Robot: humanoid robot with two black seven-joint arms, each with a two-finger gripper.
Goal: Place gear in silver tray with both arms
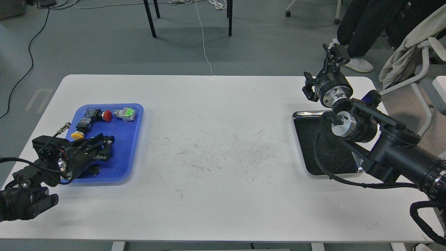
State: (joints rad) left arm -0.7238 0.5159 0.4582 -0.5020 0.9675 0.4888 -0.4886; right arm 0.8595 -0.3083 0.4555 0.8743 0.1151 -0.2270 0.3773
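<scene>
The silver tray point(299, 115) lies at the right of the table, its dark floor bare where it shows; my right arm covers its right part. My right gripper point(335, 52) is raised beyond the tray's far edge, dark and end-on. My left gripper point(108, 147) hangs low over the near half of a blue plastic tray point(136, 139), with its fingers close together. They are too dark to tell whether they hold anything. A small black part point(93, 169), possibly the gear, lies in the blue tray just below the gripper.
The blue tray also holds a red-capped button point(107, 115), a green and grey switch point(126, 113), a yellow-capped part point(76, 135) and a black block point(83, 122). The white table point(216, 157) is scuffed in the middle. A chair point(418, 69) and a person's legs stand beyond the far right corner.
</scene>
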